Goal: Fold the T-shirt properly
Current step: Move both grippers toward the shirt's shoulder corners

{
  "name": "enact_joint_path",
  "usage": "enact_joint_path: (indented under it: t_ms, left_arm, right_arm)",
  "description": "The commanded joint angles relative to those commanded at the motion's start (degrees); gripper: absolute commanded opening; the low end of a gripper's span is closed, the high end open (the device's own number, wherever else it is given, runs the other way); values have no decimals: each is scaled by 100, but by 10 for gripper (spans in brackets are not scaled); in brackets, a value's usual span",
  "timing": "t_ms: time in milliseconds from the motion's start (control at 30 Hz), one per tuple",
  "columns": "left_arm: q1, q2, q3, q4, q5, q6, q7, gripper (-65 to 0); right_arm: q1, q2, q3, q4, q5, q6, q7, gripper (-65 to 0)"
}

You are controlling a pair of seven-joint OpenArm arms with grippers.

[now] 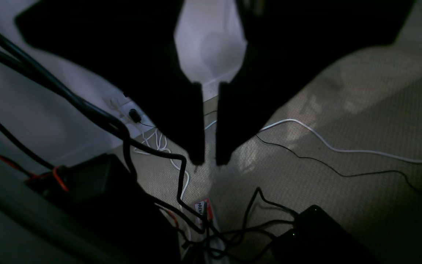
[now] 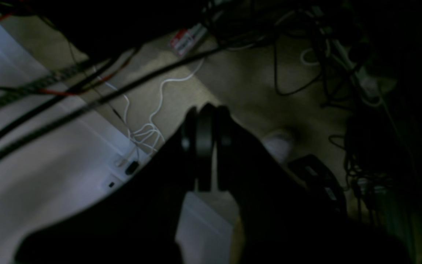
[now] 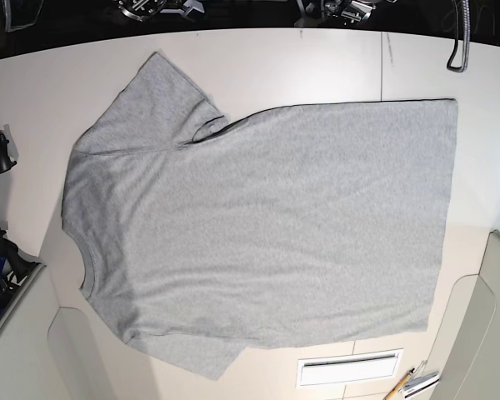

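the t-shirt point(image 3: 275, 225) lies spread on the surface point(image 3: 317, 67), collar toward the left, hem toward the right, with one sleeve extended at the far left and the other at the near left. the left tool point(image 1: 210, 157) has a narrow gap between its fingertips and nothing in it; whether the right tool point(image 2: 213, 146) is open or closed cannot be determined. if either tool descends with insufficient opening, it may push the cloth into wrinkles, and unequal lifting would probably skew the fold.
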Motion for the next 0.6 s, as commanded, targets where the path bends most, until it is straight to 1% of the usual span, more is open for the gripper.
enact_joint_path:
  t_ms: [67,167,267,300,333,367,433,467,500,533,567,600]
  left_arm:
    - [50,0,0,0,2,-2,2,-592]
    - [127,-15,0,2,2,-26,0,-590]
    - [155,-28,0,0,0,-216,0,-588]
    - [155,-28,0,0,0,-216,0,-571]
    - [155,-28,0,0,2,-212,2,-527]
    - [155,-31,0,0,0,-212,2,-481]
    - [168,-31,0,0,2,-219,0,-395]
    - [181,-28,0,2,9,-297,-4,-374]
    - [188,-28,0,2,94,-531,-13,-372]
    - [188,-28,0,2,264,-855,-46,-372]
    - [188,-28,0,2,437,-1213,-70,-372]
    - [188,-31,0,7,455,-1378,-68,-373]
  right_arm:
    - [0,157,0,0,0,0,-109,-637]
    - [2,396,0,2,0,-2,-105,-637]
    - [2,538,0,39,0,0,-105,-637]
    - [2,564,0,79,0,-2,-105,-637]
    - [0,584,0,140,-2,-2,-105,-630]
    - [0,597,0,197,0,0,-105,-604]
    - [0,599,0,264,-2,2,-105,-528]
    - [0,599,0,284,-7,24,-105,-497]
    - [0,599,0,286,-11,24,-105,-482]
    - [0,597,0,286,-42,26,-105,-482]
    - [2,599,0,299,-125,103,-105,-482]
    - [0,601,0,315,-251,249,-107,-482]
